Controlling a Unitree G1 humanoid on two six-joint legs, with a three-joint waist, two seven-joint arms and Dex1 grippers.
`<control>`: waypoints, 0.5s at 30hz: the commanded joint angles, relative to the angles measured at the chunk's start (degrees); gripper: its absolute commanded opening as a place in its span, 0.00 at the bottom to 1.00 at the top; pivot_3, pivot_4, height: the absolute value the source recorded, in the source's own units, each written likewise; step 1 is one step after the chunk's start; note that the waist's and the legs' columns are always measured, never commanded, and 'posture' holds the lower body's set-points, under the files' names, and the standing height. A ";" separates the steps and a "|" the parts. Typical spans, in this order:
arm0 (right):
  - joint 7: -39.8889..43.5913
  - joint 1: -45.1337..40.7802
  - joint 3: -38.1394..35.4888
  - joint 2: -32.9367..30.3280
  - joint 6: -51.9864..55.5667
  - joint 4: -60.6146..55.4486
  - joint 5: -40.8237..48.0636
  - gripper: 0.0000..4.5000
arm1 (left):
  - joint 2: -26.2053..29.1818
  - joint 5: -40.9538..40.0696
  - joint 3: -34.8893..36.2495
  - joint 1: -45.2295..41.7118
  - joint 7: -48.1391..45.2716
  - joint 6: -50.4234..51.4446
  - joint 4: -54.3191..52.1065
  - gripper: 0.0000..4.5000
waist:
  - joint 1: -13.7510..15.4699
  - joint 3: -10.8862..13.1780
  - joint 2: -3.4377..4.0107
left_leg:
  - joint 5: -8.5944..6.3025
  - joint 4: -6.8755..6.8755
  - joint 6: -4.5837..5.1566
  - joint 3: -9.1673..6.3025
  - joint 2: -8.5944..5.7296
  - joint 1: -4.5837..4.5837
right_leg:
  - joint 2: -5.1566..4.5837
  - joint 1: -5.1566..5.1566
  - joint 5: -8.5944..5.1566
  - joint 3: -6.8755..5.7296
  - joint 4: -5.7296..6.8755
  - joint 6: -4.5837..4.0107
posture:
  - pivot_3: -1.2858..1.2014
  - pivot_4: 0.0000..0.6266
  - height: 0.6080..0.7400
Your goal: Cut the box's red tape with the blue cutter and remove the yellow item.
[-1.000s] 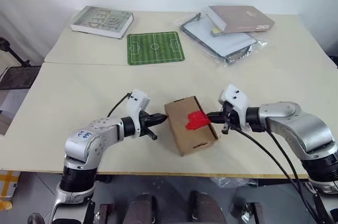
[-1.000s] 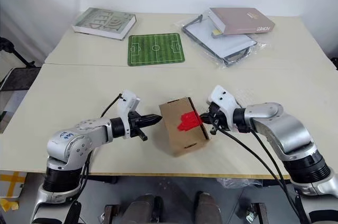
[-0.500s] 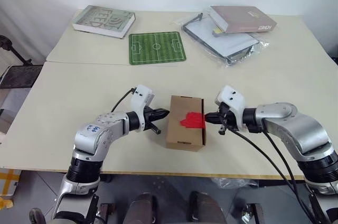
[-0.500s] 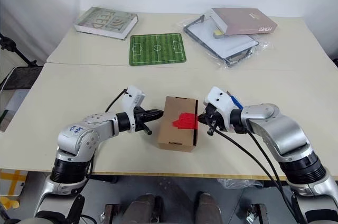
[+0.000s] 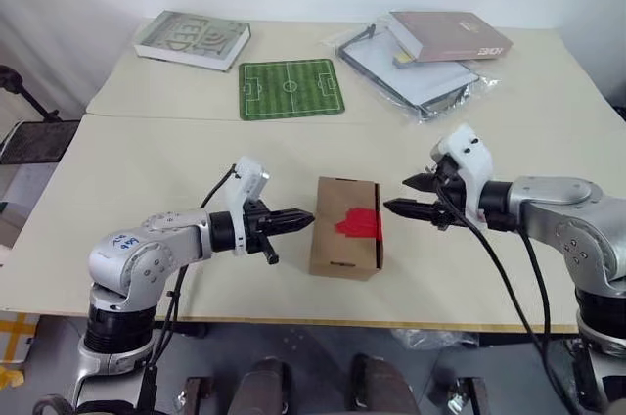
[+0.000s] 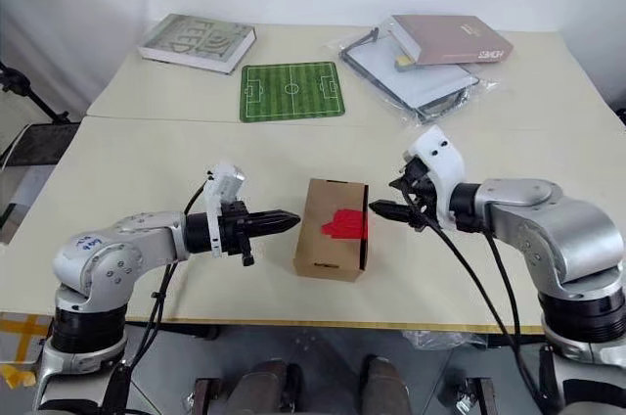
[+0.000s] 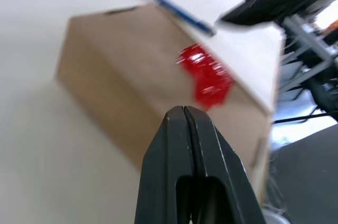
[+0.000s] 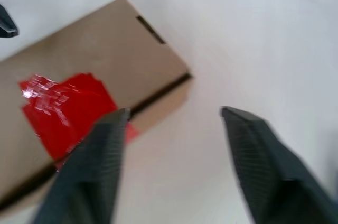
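On the far side of the cream tabletop (image 5: 147, 156) a grey-green book (image 5: 190, 39) lies at the left. Just beside it lies a green mat (image 5: 290, 88) printed like a football pitch. At the far right, a mauve book (image 5: 445, 34) rests on a clear plastic sleeve (image 5: 411, 77) with papers inside.

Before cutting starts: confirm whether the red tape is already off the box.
No: the red tape sits stuck on the closed box.

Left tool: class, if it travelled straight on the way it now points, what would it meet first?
Most likely the box. The shut left tool points at its near side wall, with no bare table visible between them, though its height against the box is hard to judge.
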 commanded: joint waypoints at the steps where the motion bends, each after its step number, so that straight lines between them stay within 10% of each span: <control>1: -4.14 -1.37 -0.09 2.67 1.14 -0.31 -0.39 0.99 | -0.89 1.28 -1.60 -3.03 0.78 -3.85 0.76 0.00 | -0.01 0.00 0.00 | 0.00 0.00 0.00 0.01 -0.03 0.00 | 0.00 0.00 0.00 0.00 0.00 0.00 | 0.52 0.24 1.00; 15: -8.48 -1.88 1.46 5.28 -3.37 7.05 -3.12 0.99 | 1.29 13.98 -15.93 -7.19 -5.78 -17.43 12.12 0.00 | -0.17 -0.01 0.01 | 0.01 0.00 0.01 0.61 0.02 0.02 | 0.08 -0.06 0.00 0.03 0.04 0.00 | 0.52 0.24 1.00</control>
